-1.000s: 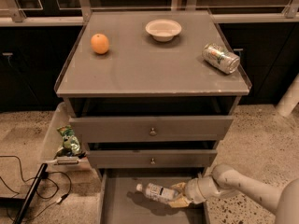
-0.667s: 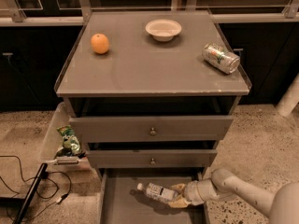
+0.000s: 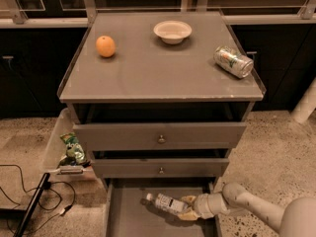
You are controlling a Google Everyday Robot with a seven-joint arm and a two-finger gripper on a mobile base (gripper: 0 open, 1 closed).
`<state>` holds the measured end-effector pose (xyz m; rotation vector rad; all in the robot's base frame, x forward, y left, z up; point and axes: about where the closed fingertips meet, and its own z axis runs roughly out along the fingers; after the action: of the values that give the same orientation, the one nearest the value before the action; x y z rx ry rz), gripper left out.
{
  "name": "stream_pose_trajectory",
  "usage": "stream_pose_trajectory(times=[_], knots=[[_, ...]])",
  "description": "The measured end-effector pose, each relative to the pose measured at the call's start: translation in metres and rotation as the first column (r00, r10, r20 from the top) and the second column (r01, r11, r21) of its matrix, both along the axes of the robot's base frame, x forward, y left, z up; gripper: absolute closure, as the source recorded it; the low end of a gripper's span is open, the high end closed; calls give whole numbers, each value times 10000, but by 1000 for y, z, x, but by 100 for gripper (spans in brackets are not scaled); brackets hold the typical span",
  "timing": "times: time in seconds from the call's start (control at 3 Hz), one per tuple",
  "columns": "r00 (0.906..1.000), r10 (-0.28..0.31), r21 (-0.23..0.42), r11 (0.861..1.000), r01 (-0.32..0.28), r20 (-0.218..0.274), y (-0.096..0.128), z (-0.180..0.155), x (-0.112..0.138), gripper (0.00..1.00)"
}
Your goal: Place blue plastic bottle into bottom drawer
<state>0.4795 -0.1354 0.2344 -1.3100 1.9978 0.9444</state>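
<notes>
The bottom drawer [image 3: 129, 217] is pulled open below the two upper drawers. The blue plastic bottle [image 3: 167, 203] lies inside it on its side, white cap pointing to the back left. My gripper [image 3: 188, 208] reaches into the drawer from the right. Its yellowish fingers [image 3: 189, 200] sit on either side of the bottle's base end and are closed on it. The bottle is low over the drawer floor; I cannot tell whether it rests on it.
On the cabinet top [image 3: 158, 78] are an orange [image 3: 105, 46], a white bowl [image 3: 172, 31] and a green-and-silver can [image 3: 233, 61] on its side. A white bin with a green bag [image 3: 72, 148] stands left of the cabinet. Cables [image 3: 29, 196] lie on the floor.
The gripper and bottle have moved lower in the bottom drawer. The arm behind the gripper has shifted slightly.
</notes>
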Motion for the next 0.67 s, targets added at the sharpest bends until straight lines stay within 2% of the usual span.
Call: stream_pose_trajectory(times=[0.67], knots=[[9997, -149, 92, 9998, 147, 211, -4, -62, -4, 100]])
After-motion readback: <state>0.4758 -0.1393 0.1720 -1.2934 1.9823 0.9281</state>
